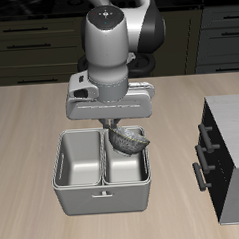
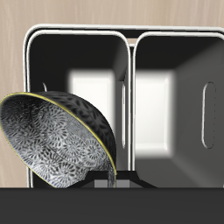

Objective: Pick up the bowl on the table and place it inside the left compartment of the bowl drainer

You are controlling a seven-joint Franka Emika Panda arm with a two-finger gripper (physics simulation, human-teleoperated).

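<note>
Here, what we see, line by line:

Gripper: our two-finger gripper (image 1: 123, 131) hangs over the basin, its fingers clamped on the rim of the bowl.

Bowl: the small round dark grey bowl with a speckled, glinting inside (image 1: 131, 143) (image 2: 54, 138) is held tilted in the air, clear of the tabletop.

Bowl's place: in the exterior view we see it above the rear edge of one well, near the middle wall; from the wrist view we see it just above the drainer's rim.

Drainer: the grey metal rectangular bowl drainer with rounded corners (image 1: 96, 194) (image 2: 131, 105) sits on the broad light beige wood-grain table (image 1: 27, 127), its two deep wells showing bare floors.

Beside it: a grey cabinet with dark handles (image 1: 229, 155) stands well apart.
</note>
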